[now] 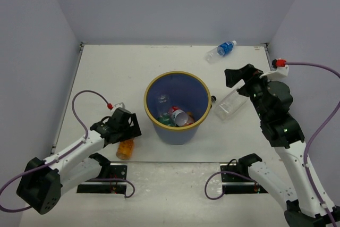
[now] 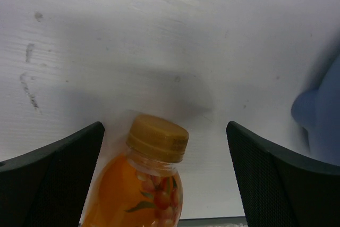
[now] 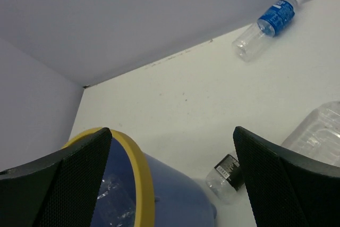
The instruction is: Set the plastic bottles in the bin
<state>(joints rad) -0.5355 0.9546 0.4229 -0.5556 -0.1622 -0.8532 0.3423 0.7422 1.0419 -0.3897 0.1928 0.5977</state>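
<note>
The blue bin (image 1: 157,122) with a yellow-tan rim stands mid-table and holds a clear bottle (image 1: 163,102), a red-label bottle (image 1: 180,116) and a green one (image 1: 167,121). An orange bottle (image 1: 125,149) lies left of the bin. My left gripper (image 1: 130,131) is open over it. In the left wrist view the orange bottle (image 2: 143,190) lies between the fingers (image 2: 64,174), nearer the left one, and the left gripper (image 2: 163,126) is wide open. My right gripper (image 1: 234,76) is open and empty above a clear bottle (image 1: 231,102) right of the bin. A blue-label bottle (image 1: 222,50) lies at the back.
The right wrist view shows the right gripper (image 3: 172,130) open, the bin rim (image 3: 139,176) at lower left, the clear bottle, a small black-banded item beside it and the blue-label bottle (image 3: 268,22) near the back wall. Grey walls enclose the table on three sides.
</note>
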